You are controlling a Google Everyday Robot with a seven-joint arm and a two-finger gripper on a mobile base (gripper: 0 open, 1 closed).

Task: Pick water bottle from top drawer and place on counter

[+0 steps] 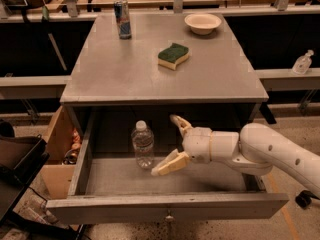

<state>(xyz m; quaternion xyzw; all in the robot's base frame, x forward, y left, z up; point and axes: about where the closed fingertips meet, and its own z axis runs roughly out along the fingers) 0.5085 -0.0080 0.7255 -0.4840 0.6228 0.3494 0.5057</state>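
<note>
The water bottle (pixel 143 144), clear with a white cap, stands upright in the open top drawer (pixel 165 207), left of its middle. My gripper (pixel 167 144) is inside the drawer just right of the bottle, fingers spread wide and pointing left. One finger (pixel 179 122) is up near the bottle's cap height, the other (pixel 168 165) is down by its base. Neither finger touches the bottle. The grey counter (pixel 125 69) lies above the drawer.
On the counter stand a dark drink can (pixel 122 19) at the back left, a white bowl (pixel 202 23) at the back right and a green-and-yellow sponge (pixel 173 56) near the middle. A small pump bottle (pixel 302 63) sits on a ledge at the right.
</note>
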